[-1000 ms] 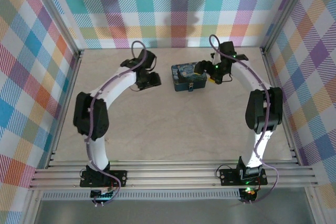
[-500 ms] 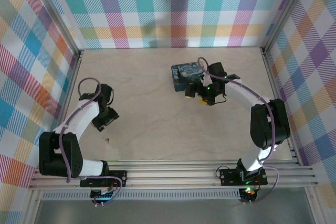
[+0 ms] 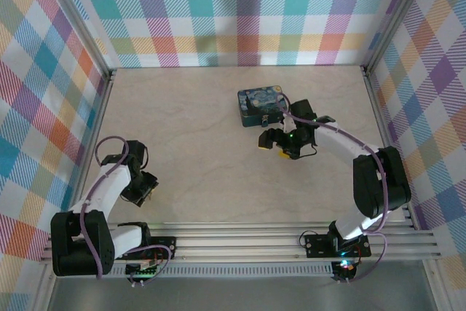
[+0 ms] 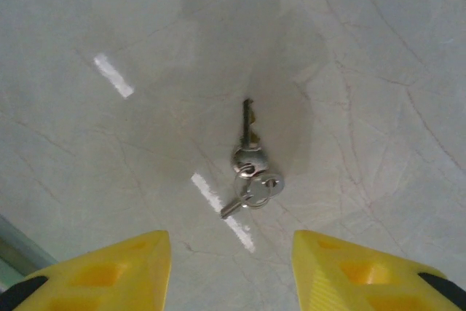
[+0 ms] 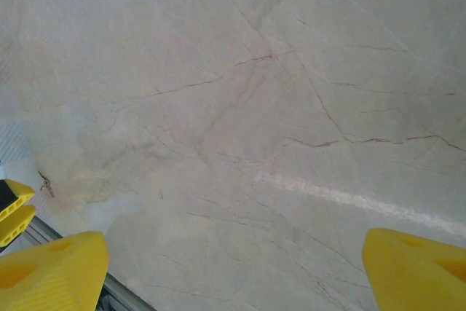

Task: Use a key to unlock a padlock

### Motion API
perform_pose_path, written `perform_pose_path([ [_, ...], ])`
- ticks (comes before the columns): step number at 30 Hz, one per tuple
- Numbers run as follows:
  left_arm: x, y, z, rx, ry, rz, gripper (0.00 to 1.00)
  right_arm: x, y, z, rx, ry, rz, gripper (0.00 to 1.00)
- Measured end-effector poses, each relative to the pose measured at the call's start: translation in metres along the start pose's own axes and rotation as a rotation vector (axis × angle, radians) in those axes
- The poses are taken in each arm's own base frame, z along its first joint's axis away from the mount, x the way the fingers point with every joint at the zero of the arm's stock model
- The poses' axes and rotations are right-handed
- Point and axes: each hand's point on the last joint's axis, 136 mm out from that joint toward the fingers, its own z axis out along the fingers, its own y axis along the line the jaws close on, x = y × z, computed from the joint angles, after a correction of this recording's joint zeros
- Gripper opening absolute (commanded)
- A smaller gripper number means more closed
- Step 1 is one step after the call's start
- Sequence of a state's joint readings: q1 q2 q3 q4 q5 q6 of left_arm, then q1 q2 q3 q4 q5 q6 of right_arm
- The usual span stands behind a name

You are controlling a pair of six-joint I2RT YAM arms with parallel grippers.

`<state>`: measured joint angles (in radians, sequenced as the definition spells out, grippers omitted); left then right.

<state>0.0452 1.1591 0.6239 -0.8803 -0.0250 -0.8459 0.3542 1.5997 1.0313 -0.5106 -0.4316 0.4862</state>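
- Looking down from the overhead camera, I see a pale beige tabletop (image 3: 218, 165) with thin brown marble-like veins. It is smooth enough to throw back bright streaks of light in the left wrist view.
- Pastel plaid walls (image 3: 240, 12) in teal, pink, orange and purple close in three sides. Ribbed silvery aluminium rails (image 3: 240, 242) run along the near edge, where both arm bases are bolted.
- A blue rectangular tin box painted with a swirling starry night (image 3: 258, 101) sits toward the far right of the table. At this size I can read no writing on its lid.
- The tiny dark grey metal padlock (image 3: 264, 118) seems to be the small lump on the tin's near wall, too small for me to be sure.
- Two small silvery metal keys on a wire ring (image 4: 249, 169) lie flat on the table at the near left. One blade points away from the camera.
- My left gripper (image 4: 229, 245) hovers over the keys, its yellow wedge-shaped fingers parted at a middling gap with nothing between them.
- My right gripper (image 5: 233, 253) hangs just in front of the tin, jaws spread wide over bare table, gripping nothing.
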Motion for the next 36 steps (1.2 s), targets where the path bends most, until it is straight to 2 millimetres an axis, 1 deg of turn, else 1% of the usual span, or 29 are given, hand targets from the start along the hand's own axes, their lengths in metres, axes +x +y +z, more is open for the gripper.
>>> perform_pose_path([
  [8, -0.008, -0.013, 0.008, 0.028, -0.015, 0.047, 0.46, -0.002, 0.001, 0.0, -0.005, -0.008, -0.006, 0.9],
  [12, -0.009, -0.014, 0.015, 0.032, -0.017, 0.068, 0.44, -0.002, 0.001, 0.0, -0.006, -0.009, -0.007, 0.9],
  [15, -0.007, -0.011, 0.022, 0.017, -0.007, 0.086, 0.38, -0.002, 0.001, 0.0, -0.006, -0.009, -0.007, 0.91],
  [17, -0.006, -0.009, 0.025, 0.007, -0.003, 0.104, 0.32, -0.002, 0.001, 0.0, -0.006, -0.009, -0.007, 0.91],
  [20, -0.006, -0.005, 0.025, -0.004, -0.001, 0.115, 0.23, -0.002, 0.001, 0.0, -0.005, -0.009, -0.007, 0.91],
  [25, -0.005, -0.004, 0.023, 0.012, -0.013, 0.122, 0.12, -0.002, 0.0, 0.0, 0.0, -0.014, -0.007, 0.92],
  [30, 0.001, -0.014, 0.018, 0.096, -0.021, 0.135, 0.09, -0.003, 0.001, -0.002, 0.002, -0.024, -0.011, 0.92],
  [36, 0.012, -0.033, 0.013, 0.176, -0.017, 0.159, 0.07, -0.004, 0.0, -0.003, 0.007, -0.029, -0.012, 0.93],
])
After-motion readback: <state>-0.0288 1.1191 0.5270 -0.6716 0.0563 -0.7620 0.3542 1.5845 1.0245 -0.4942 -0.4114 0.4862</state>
